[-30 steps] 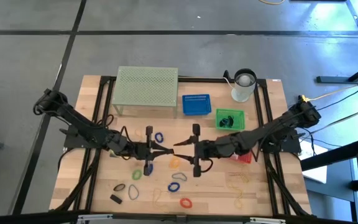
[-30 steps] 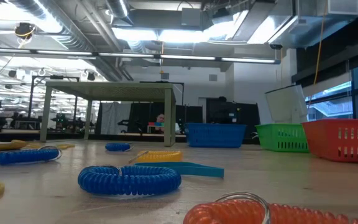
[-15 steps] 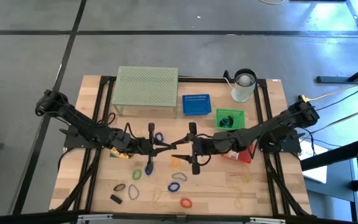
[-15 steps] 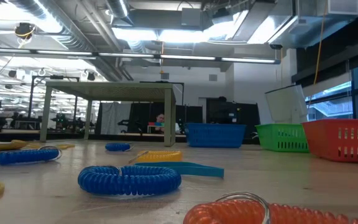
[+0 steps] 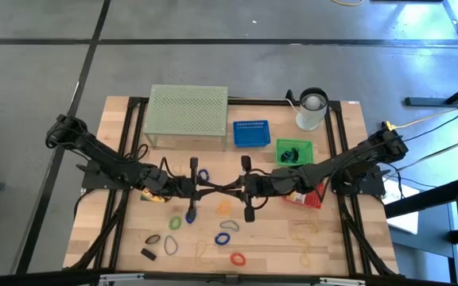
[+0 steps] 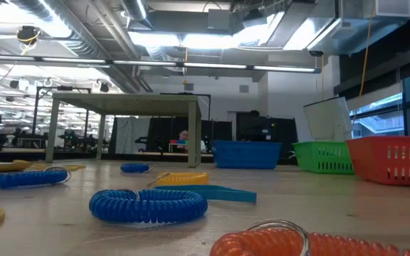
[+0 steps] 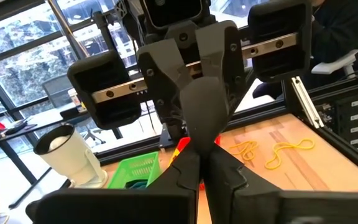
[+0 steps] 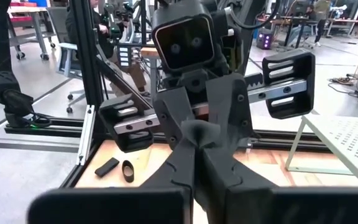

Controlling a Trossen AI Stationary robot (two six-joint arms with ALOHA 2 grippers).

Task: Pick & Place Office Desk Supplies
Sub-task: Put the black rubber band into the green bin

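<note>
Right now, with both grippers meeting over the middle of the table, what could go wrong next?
1. The left gripper and right gripper are shut, tip against tip; driving either arm forward could jam them.
2. Whether anything is pinched between them is hidden; if so, pulling apart might drop it.
3. Sweeping low could scatter the orange loop lying close by.

Bright ceiling strip lights, soft shadows; nearest coils blur in low view.
</note>
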